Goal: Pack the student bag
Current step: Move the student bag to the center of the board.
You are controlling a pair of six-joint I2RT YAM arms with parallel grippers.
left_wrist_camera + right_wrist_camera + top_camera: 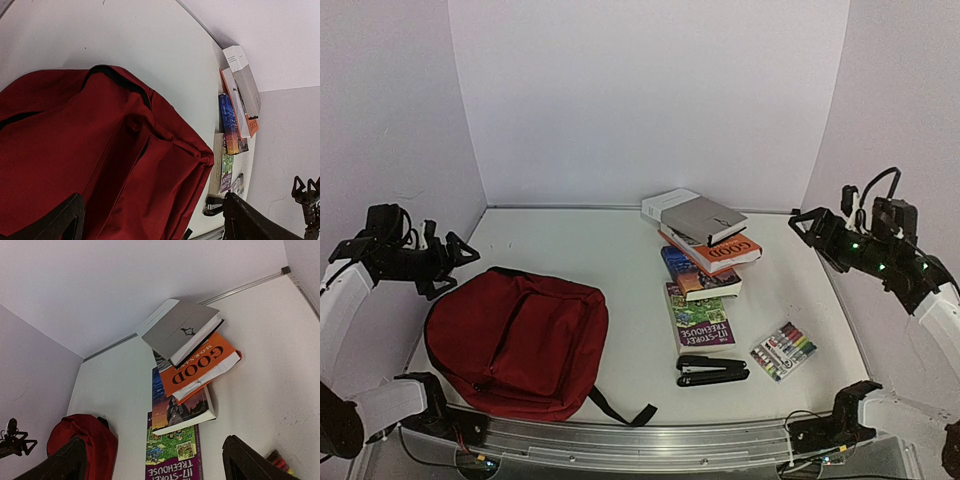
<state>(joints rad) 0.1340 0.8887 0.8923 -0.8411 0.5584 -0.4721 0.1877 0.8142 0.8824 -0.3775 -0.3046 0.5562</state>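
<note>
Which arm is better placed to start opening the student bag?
Left. The left hand, open, hangs just beside the student bag; the right hand is across the table, beyond the book stack.

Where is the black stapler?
In the top view, the black stapler lies near the table's front edge, right of the middle, just in front of the treehouse book and left of the marker pack.

The left wrist view's edges cut off the student bag.
</note>
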